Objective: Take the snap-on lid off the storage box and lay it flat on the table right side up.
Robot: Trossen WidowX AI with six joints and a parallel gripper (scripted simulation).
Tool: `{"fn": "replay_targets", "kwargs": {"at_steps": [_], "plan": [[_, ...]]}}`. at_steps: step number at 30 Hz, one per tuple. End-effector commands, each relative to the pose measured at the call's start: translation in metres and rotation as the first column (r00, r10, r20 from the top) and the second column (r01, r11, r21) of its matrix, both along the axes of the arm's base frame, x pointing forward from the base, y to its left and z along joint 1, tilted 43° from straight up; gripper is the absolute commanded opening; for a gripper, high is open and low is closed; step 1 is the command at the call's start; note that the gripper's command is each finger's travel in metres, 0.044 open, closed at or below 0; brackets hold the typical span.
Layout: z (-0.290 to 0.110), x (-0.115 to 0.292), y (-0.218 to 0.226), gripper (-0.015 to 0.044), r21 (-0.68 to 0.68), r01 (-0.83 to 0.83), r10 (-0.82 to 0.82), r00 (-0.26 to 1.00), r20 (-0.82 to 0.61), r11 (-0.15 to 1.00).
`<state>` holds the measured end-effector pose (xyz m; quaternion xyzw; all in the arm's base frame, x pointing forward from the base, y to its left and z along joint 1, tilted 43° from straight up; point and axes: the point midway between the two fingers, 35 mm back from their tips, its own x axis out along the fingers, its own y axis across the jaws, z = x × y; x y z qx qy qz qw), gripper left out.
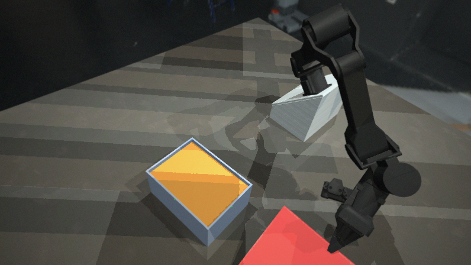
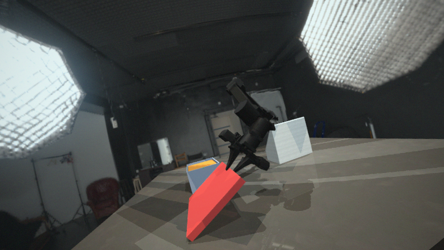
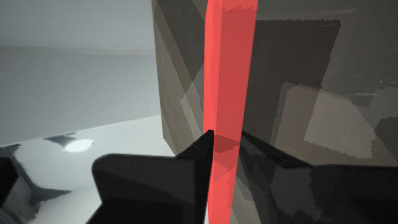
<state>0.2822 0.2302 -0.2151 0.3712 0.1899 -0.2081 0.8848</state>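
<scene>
Now gripping a flat red lid point(image 2: 214, 198) by its upper edge, jaws of the gripper point(image 2: 236, 165) nearly closed with the lid's thin edge pinched between them. Seen edge-on from the wrist as a narrow red strip point(image 3: 227, 95) running straight up between two dark fingers. Plain, uniform red, rectangular, a slab of modest thickness with clean square edges. Hanging steeply tilted below the gripper, high edge at the fingertips, low corner down at the table point(image 2: 357, 192); whether touching the surface or just above it, cannot tell. Not flat, not yet laid down. Off to one side of the gripper and a little beyond the lid, the storage box point(image 1: 197, 189): blue-grey walls, open top, orange interior showing, standing upright on the table. Close beside the lid in the exterior view, partly hidden behind its upper half, yet clearly apart from it from above. Behind the gripper, back along the arm point(image 1: 357, 108), a pale grey block point(image 1: 305, 113) carrying the arm's foot, well apart from lid and box. Between gripper and box, part of the lid and bare striped tabletop with the arm's shadow across it. Beyond the table, dim studio: two large bright softbox panels point(image 2: 372, 40) overhead, a red armchair point(image 2: 102, 195) far off past the table edge.
</scene>
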Motion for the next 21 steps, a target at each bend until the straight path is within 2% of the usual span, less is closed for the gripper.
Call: {"fn": "replay_targets", "kwargs": {"at_steps": [1,21], "plan": [[-0.012,0.001,-0.017,0.0000,-0.030,0.017,-0.018,1.000,-0.026,0.999],[-0.024,0.003,-0.028,0.0000,-0.031,0.017,-0.018,1.000,-0.025,0.999]]}}
